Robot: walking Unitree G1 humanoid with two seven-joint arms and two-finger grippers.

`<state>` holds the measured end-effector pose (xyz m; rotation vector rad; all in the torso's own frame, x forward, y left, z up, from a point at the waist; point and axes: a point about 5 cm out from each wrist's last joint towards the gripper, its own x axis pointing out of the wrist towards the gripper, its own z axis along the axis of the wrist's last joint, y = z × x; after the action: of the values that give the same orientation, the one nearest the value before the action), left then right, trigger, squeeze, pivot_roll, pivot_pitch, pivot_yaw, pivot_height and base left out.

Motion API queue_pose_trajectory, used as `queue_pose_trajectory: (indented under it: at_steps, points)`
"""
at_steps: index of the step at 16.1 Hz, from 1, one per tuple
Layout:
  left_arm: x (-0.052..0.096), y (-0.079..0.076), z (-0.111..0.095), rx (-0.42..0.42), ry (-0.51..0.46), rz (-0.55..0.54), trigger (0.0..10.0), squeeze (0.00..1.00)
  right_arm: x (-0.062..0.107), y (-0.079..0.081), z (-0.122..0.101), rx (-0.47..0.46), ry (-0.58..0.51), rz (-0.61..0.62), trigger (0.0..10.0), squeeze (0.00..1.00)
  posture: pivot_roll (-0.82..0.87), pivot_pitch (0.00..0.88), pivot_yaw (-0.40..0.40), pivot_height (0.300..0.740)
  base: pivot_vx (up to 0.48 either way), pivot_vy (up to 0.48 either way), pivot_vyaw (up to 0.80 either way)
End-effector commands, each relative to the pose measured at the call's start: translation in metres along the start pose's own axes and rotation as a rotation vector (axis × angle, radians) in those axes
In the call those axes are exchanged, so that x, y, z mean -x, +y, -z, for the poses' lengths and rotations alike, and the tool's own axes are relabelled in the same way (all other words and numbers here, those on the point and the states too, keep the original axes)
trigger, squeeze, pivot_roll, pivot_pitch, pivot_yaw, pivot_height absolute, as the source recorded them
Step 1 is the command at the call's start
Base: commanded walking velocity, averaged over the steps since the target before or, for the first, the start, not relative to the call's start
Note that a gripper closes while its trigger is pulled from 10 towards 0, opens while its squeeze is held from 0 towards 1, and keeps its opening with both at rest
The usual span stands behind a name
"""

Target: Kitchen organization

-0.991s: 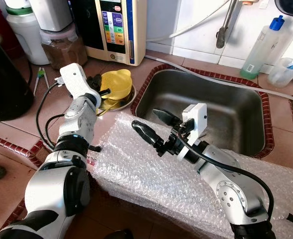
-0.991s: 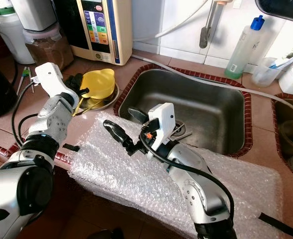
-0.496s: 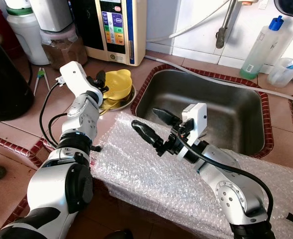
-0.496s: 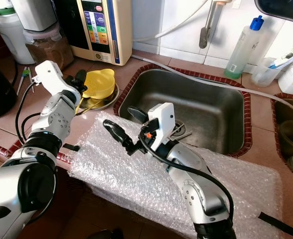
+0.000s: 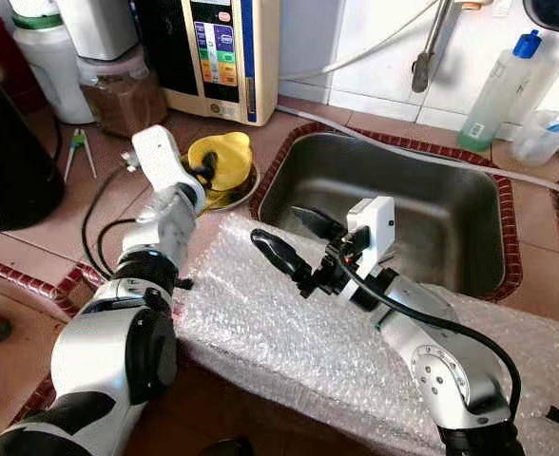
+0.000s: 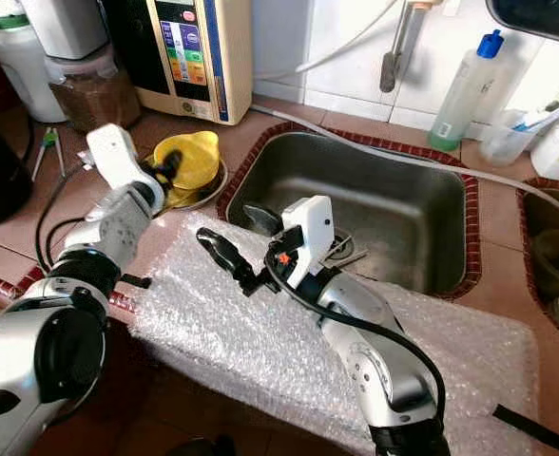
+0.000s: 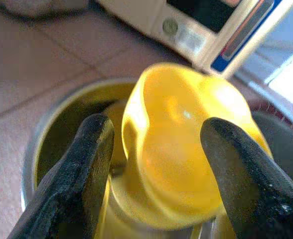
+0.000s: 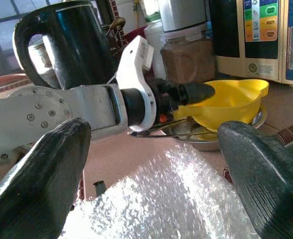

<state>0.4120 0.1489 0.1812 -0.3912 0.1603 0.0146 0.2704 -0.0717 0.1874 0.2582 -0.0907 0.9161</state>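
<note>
Left gripper (image 5: 203,171) had swung right and forward over the last second, from beside the yellow bowl (image 5: 224,159) to right at its near-left rim; fingers were spread wide and had hold of nothing yet. Left eye view: bowl sat in a shallow metal dish (image 5: 240,194) on the tiled counter (image 5: 42,223), just left of the sink (image 5: 403,204), with the water purifier (image 5: 224,52) behind it. Right gripper (image 5: 297,239) was parked over the bubble wrap (image 5: 289,332) near the sink's front-left corner, same spot as in the earlier frames, fingers wide apart and empty. Right eye view: same layout, with the left wrist camera housing now overlapping the bowl's left edge and the black fingers reaching onto the rim. Left wrist view: bowl filled the gap between the two fingertips (image 7: 89,154), the left one outside the bowl and the right one over its opening, no contact yet that I could see; dish rim visible below. Right wrist view: looked across the wrap at the left gripper, whose upper finger lay over the bowl's rim. Read: approach done, bowl's rim bracketed, so a pinch on the bowl looked next. Risk I'd flag: thin, slick plastic wall could slip or drag the dish.
</note>
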Motion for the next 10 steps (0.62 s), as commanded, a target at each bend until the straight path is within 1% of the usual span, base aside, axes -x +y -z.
queue_pose_trajectory:
  at_steps: [1, 2, 3, 4, 5, 8, 10]
  points:
    - [-0.001, -0.004, -0.001, -0.012, 0.021, 0.015, 10.0, 0.0, 0.001, 0.005, 0.0, -0.002, 0.006, -0.025, 10.0, 0.0, -0.07, 0.088, 0.046, 0.74, 0.0, 0.0, 0.0]
    - [-0.001, -0.004, 0.001, -0.018, 0.034, 0.013, 10.0, 0.0, 0.001, 0.007, 0.0, -0.005, 0.007, -0.041, 10.0, 0.0, -0.07, 0.087, 0.046, 0.74, 0.0, 0.0, 0.0]
    - [-0.001, -0.003, 0.003, -0.02, 0.048, 0.011, 4.7, 0.0, 0.002, 0.007, 0.001, -0.005, 0.01, -0.043, 10.0, 0.0, -0.07, 0.089, 0.046, 0.74, 0.0, 0.0, 0.0]
    - [-0.001, -0.003, 0.003, -0.022, 0.052, 0.011, 1.3, 0.0, 0.002, 0.007, 0.001, -0.004, 0.011, -0.043, 10.0, 0.0, -0.07, 0.088, 0.046, 0.74, 0.0, 0.0, 0.0]
    - [-0.001, -0.001, 0.004, -0.012, 0.059, 0.005, 0.0, 0.0, 0.002, 0.007, 0.001, -0.003, 0.012, -0.041, 10.0, 0.0, -0.07, 0.089, 0.047, 0.74, 0.0, 0.0, 0.0]
    - [0.0, 0.002, 0.008, -0.01, 0.075, -0.003, 0.0, 0.0, 0.002, 0.007, 0.001, -0.002, 0.014, -0.04, 10.0, 0.0, -0.07, 0.091, 0.045, 0.74, 0.0, 0.0, 0.0]
    - [0.001, 0.005, 0.011, 0.01, 0.083, -0.016, 0.0, 0.0, 0.002, 0.007, 0.001, -0.002, 0.016, -0.039, 10.0, 0.0, -0.07, 0.091, 0.044, 0.74, 0.0, 0.0, 0.0]
